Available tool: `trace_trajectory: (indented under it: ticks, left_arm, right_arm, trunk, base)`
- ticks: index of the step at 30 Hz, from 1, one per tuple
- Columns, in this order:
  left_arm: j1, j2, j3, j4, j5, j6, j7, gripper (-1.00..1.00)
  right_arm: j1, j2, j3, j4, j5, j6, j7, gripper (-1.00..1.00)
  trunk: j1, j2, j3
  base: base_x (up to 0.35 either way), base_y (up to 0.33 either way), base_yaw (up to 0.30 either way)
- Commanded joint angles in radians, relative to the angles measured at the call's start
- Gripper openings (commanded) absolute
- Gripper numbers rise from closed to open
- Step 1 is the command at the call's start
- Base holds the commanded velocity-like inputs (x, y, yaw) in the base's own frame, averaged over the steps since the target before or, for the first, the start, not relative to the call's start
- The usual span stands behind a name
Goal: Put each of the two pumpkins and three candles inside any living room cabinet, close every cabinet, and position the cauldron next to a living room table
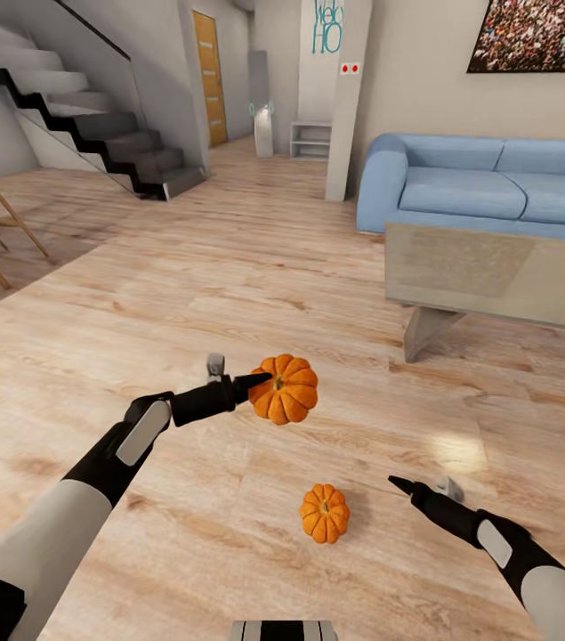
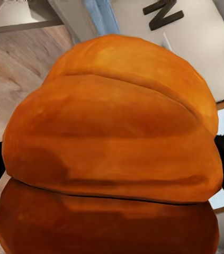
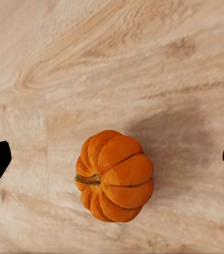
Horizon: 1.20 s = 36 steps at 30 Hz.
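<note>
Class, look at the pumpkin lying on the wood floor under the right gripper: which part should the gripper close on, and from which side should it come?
Grip the floor pumpkin across its ribbed body, coming straight down from above. It sits upright, stem pointing up, so the rounded flanks face the right gripper, whose open fingers are still short of it.

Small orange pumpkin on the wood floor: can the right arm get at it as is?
Probably yes. The small orange ribbed pumpkin lies alone on the pale wood floor, framed between the open right gripper fingers in the wrist view. The left gripper grips the other pumpkin.
</note>
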Motion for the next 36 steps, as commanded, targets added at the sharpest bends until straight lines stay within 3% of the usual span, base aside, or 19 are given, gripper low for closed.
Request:
trace_trajectory:
  ticks: [1,6,36]
  left_arm:
    - [0.0,0.001,0.0,0.001,0.002,-0.001,-0.003,-1.0]
    - [0.004,0.004,0.001,0.014,0.006,-0.006,-0.011,-1.0]
    - [0.004,-0.006,0.027,0.017,-0.001,-0.023,-0.012,-1.0]
  right_arm:
    - [-0.001,0.006,0.0,-0.002,0.001,0.0,0.0,1.0]
    - [-0.002,0.018,0.001,-0.007,0.002,-0.001,0.002,1.0]
    - [-0.002,0.022,0.007,-0.01,0.009,-0.006,-0.003,1.0]
  trunk:
    - [0.0,0.0,0.0]
    - [0.0,0.0,0.0]
    - [0.013,-0.007,-0.116]
  base:
    - [0.0,0.0,0.0]
    - [0.0,0.0,0.0]
    - [0.0,0.0,0.0]
